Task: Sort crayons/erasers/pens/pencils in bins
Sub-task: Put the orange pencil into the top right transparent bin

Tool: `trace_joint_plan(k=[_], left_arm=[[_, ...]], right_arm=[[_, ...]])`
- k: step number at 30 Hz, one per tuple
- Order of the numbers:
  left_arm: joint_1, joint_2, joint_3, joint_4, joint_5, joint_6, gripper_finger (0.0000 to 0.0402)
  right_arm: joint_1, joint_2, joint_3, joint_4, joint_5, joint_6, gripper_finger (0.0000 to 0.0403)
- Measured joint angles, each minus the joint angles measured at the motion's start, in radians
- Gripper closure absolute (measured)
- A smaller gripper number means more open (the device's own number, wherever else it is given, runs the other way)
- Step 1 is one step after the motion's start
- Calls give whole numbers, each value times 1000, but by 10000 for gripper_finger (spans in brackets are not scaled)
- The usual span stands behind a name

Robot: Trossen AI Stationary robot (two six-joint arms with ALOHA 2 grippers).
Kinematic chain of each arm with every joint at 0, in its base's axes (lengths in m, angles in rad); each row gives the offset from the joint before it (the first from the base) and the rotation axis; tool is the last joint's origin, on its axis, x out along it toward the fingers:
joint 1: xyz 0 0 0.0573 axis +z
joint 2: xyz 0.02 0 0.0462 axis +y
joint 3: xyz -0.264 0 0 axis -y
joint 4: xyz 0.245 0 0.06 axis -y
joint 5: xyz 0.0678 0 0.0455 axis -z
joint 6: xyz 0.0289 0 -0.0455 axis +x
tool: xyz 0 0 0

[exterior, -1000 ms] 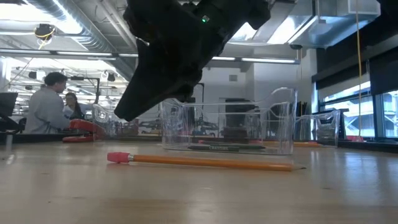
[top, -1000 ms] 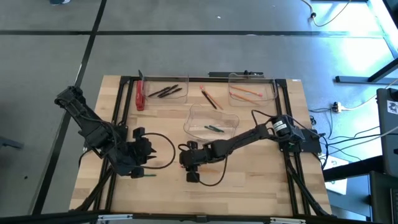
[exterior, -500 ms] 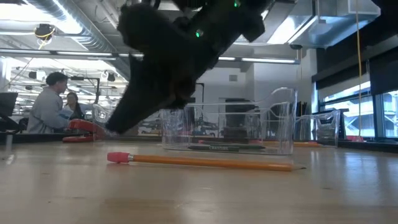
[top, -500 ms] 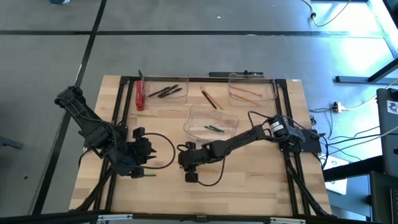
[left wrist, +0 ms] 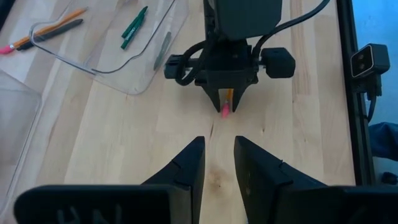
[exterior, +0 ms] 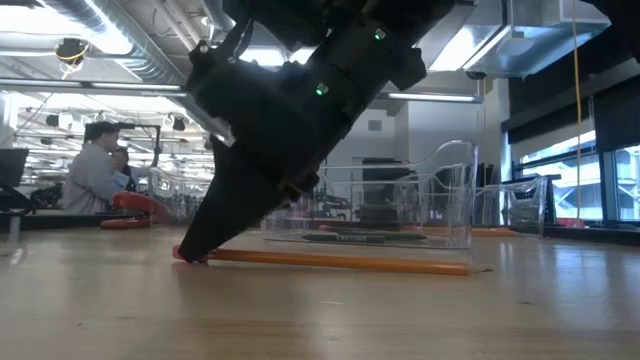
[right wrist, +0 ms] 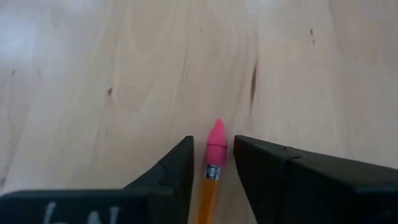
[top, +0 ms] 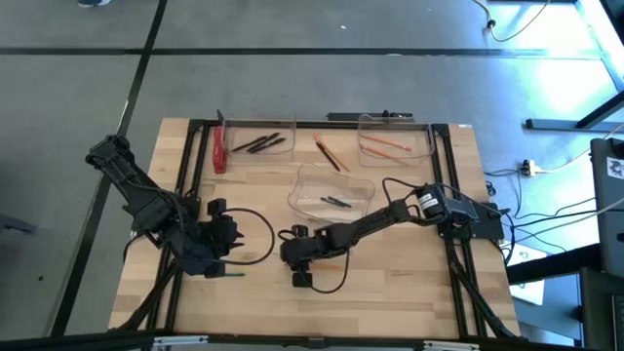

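An orange pencil lies flat on the table in front of the middle bin, which holds green crayons. My right gripper is down at the table, slanting toward the left. It is open, with one finger on each side of the pencil's pink eraser end, and a thin gap shows on both sides. My left gripper hangs open above the table at the left, facing the right gripper, with nothing between its fingers. A green crayon lies on the table by it.
The far-left bin holds black pens; a red object lies beside it. The far-right bin holds orange pencils. Loose pencils lie on the table between those two bins. People sit in the room beyond the table.
My right gripper has come down toward the table. Its fingertips now stand at table height on either side of the pencil's eraser end. The pencil has stayed where it was.
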Motion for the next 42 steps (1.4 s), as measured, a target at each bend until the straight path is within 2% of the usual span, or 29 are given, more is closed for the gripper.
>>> trace_joint_plan(k=[7,15,23,28,42], left_arm=[[0,0,0,-13,0,-1,323],[0,0,0,-16,0,-2,323],[0,0,0,-16,0,-2,323],[0,0,0,-16,0,-2,323],[0,0,0,-16,0,-2,323]], right_arm=[[0,3,5,-42,7,-3,294],[0,2,4,-74,7,2,381],[0,2,5,-75,5,10,380],[-1,6,52,-115,-4,29,381],[-5,7,362,-503,-26,1,376]])
